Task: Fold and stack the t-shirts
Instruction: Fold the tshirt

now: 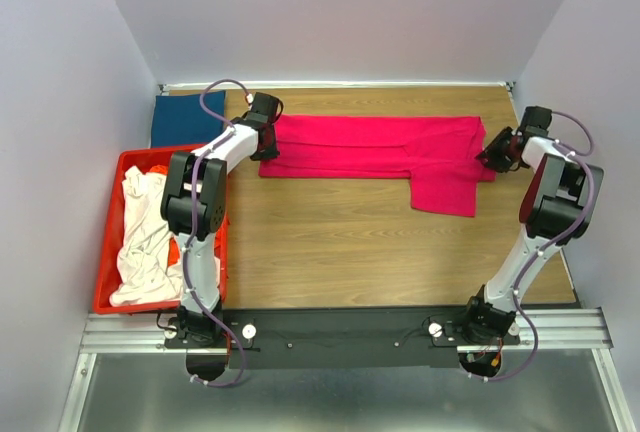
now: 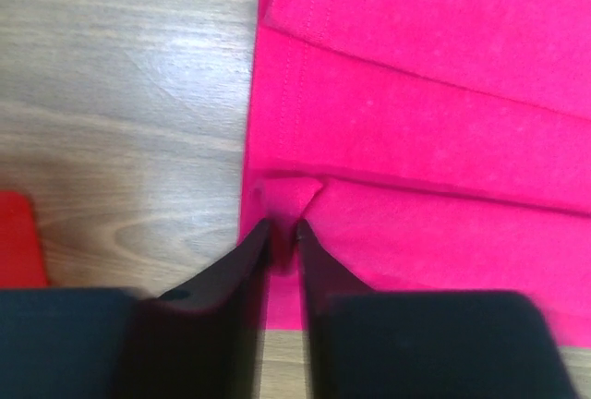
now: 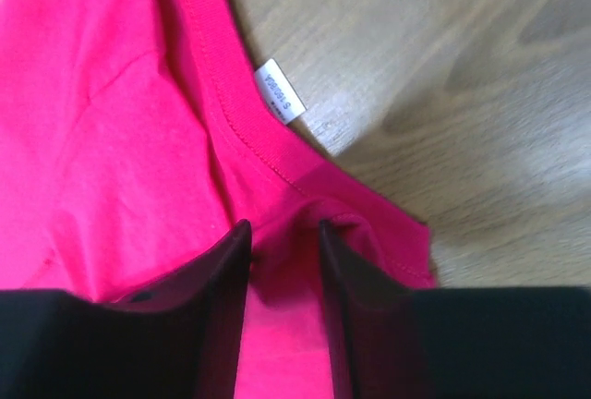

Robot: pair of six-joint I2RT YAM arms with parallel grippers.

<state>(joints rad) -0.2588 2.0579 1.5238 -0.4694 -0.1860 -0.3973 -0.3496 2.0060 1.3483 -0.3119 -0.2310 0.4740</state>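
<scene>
While the pink t-shirt (image 1: pixel 380 147) is lying as a long folded band across the upper middle of the wooden surface (image 1: pixel 330 252) in the top view, a broader flap of it is reaching down below the band near its right end. The left gripper (image 1: pixel 268 142) is sitting at the band's left end and the right gripper (image 1: pixel 492 157) at its right end. A dark blue t-shirt (image 1: pixel 185 117) is lying flat in the upper left corner, just above the red crate (image 1: pixel 105 242), which is holding a crumpled cream-white t-shirt (image 1: pixel 140 232) with some orange cloth (image 1: pixel 176 249) showing beside it.

In the left wrist view, the jaws are standing nearly together, pinching a small raised tuck of pink cloth at the shirt's left edge, right where cloth is meeting bare wood. A sliver of the crate is showing at the left edge of the frame.

In the right wrist view, the jaws are open around a loose bunch of pink cloth just below the stitched neckband, so they are standing a little further apart. A white label (image 3: pixel 280 94) is poking out from the neckband in the upper middle of the frame.
</scene>
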